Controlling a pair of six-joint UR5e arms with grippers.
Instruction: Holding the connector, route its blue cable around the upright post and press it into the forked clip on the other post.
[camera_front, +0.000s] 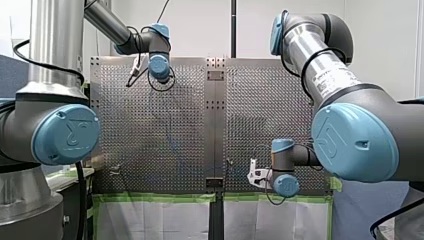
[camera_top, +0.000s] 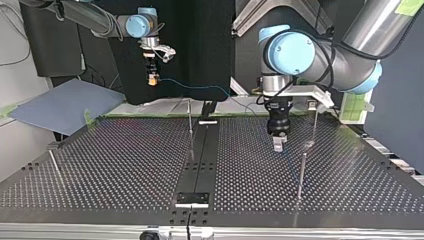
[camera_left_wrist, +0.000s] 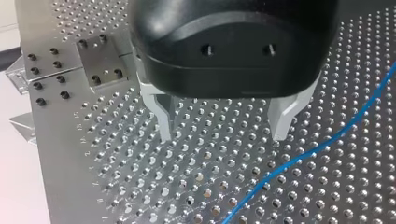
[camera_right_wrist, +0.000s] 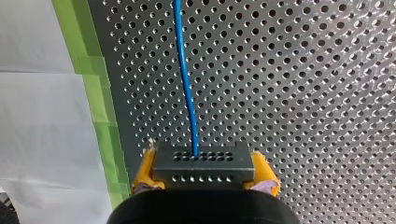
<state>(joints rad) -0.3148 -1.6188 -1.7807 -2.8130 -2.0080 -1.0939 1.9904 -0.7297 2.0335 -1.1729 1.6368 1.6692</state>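
With your right fingers (camera_right_wrist: 144, 173) clenched on the connector (camera_right_wrist: 204, 168), high above the desk (camera_top: 125, 165) beside the post (camera_top: 190, 131), and your left fingers (camera_left_wrist: 282, 119) released, hold the blue cable (camera_right_wrist: 185, 84) taut while sweeping around that post.

Against the silver table (camera_right_wrist: 289, 70) with its regular grid of holes: blue cable (camera_right_wrist: 186, 79), dark grey connector (camera_right_wrist: 203, 161) dotted with two hole rows, yellow pads (camera_right_wrist: 144, 175) of the right gripper (camera_right_wrist: 204, 171); green tape (camera_right_wrist: 100, 107) along the table's edge.
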